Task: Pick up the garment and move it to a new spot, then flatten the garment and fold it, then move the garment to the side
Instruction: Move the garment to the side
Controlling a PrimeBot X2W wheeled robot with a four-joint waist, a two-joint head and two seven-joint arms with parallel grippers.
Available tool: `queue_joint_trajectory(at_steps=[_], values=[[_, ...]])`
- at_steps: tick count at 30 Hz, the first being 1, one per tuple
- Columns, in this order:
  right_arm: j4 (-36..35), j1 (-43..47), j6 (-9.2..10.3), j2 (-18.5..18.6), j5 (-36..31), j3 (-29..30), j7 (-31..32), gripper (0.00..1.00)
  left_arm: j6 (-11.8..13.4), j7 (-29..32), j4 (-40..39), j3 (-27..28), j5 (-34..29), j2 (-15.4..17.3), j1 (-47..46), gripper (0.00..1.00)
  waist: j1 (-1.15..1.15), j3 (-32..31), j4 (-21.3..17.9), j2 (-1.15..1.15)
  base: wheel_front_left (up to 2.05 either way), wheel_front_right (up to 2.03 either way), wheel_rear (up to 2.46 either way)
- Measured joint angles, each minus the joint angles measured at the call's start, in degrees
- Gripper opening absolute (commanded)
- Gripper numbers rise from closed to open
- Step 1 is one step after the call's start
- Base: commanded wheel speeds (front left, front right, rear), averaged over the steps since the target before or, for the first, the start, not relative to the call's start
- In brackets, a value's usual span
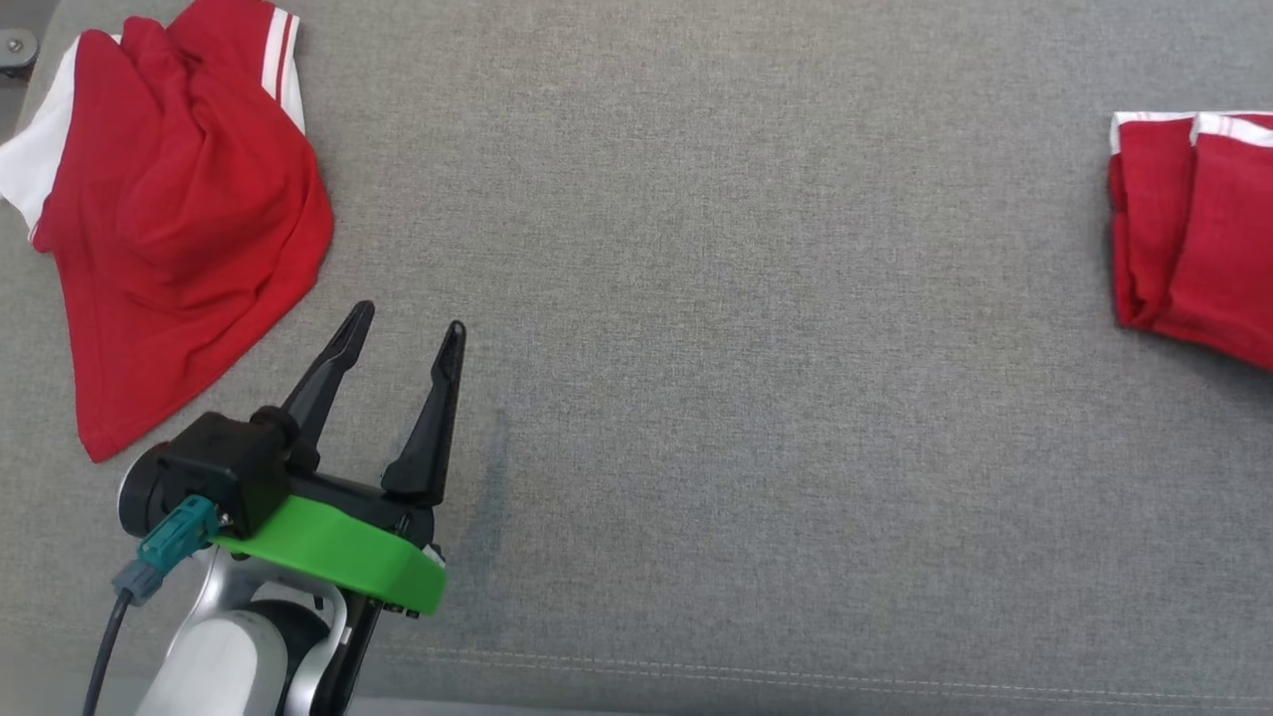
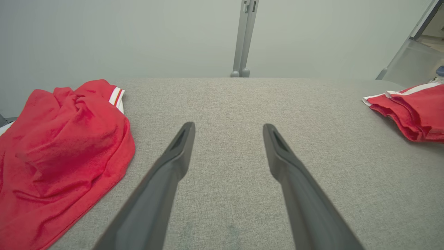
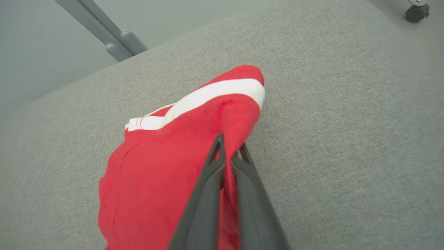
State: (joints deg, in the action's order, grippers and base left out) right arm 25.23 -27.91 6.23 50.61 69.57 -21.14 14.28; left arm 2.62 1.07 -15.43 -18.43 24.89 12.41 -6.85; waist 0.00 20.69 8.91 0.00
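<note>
Garment (image 3: 156,173), folded, at right, pinched in right gripper (image 3: 229,147); left gripper (image 1: 410,320) spread, empty, beside crumpled cloth (image 1: 169,219) at left.

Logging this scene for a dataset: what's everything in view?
crumpled garment: one, red with white trim, surface's left end.
folded garment: one, red with white band, right edge.
padded surface: one, grey, under both garments.
metal post: one, grey, beyond the far edge.
caster wheel: one, dark, on the floor.
left gripper: one, dark, open over bare surface.
right gripper: one, dark, shut on the folded garment.
</note>
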Motion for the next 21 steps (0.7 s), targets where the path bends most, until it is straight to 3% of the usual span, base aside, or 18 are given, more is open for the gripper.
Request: queue_joint_trajectory(at_steps=[18, 19, 21], values=[[8.87, -6.38, 0.86, 6.7, -8.26, -0.03, -0.63, 0.0, 1.01, 2.52, -1.92, -0.81, -0.44, -0.71, -1.05, 1.0, 0.0, 4.5, 1.26, 0.0, 0.0, 0.0, 0.0], [9.03, -6.91, 0.86, 6.86, -8.79, -0.08, -0.65, 0.07, 1.12, 2.68, -2.11, -0.65, -0.44, -0.77, -1.05, 1.0, 0.0, 4.78, 1.27, 0.0, 0.0, 0.0, 0.0], [9.83, -7.83, 0.87, 6.84, -9.71, 0.02, -1.57, 0.8, 1.53, 2.76, -2.29, -0.46, -0.44, -0.96, -1.05, 1.0, 0.0, 5.38, 1.26, 0.0, 0.0, 0.0, 0.0]])
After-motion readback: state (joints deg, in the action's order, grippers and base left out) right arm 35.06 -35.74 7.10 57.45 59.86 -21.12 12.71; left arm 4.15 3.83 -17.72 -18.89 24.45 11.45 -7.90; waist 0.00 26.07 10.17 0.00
